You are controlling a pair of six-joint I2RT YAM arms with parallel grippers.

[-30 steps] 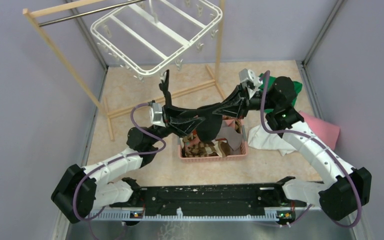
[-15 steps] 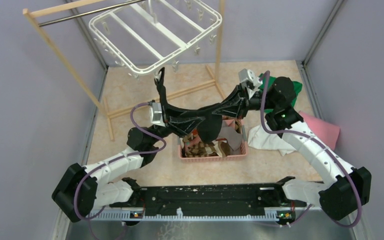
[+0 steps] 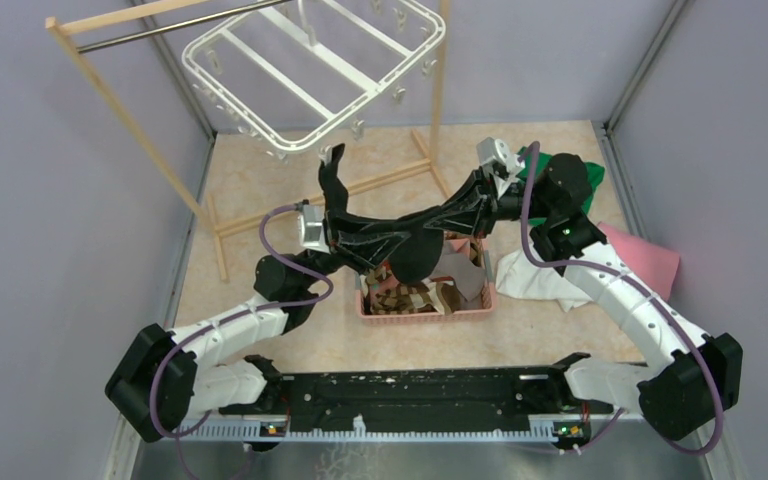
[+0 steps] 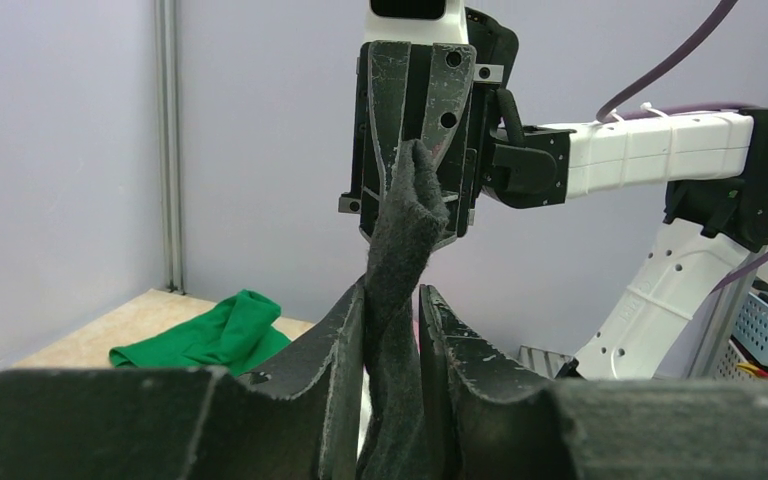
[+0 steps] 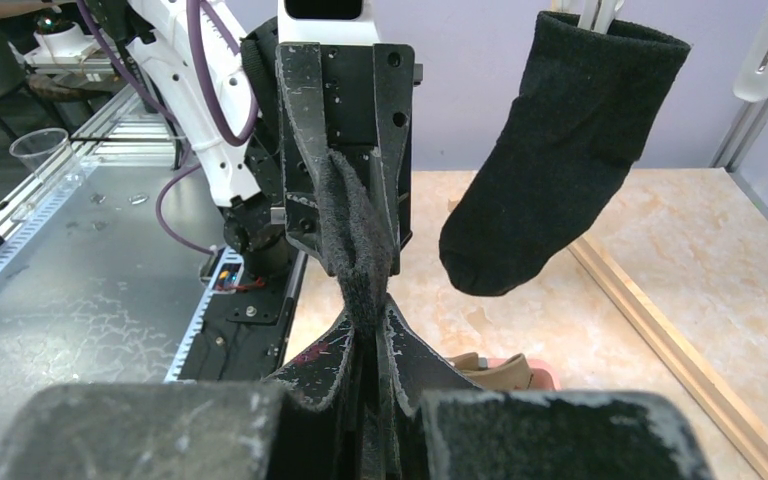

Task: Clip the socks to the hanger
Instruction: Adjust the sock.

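Progress: one black sock (image 5: pixel 560 150) hangs clipped beneath the hanger (image 3: pixel 290 152). We find the right gripper (image 5: pixel 368 320) pinching a second sock (image 4: pixel 400 220) below the hanger, the left gripper still closing on it. Other socks (image 3: pixel 405 295) remain in the basket (image 3: pixel 425 313).

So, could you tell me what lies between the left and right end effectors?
A black sock spans that gap, pinched by the right end effector, with the left end effector still closing on it; both wrist views show it.
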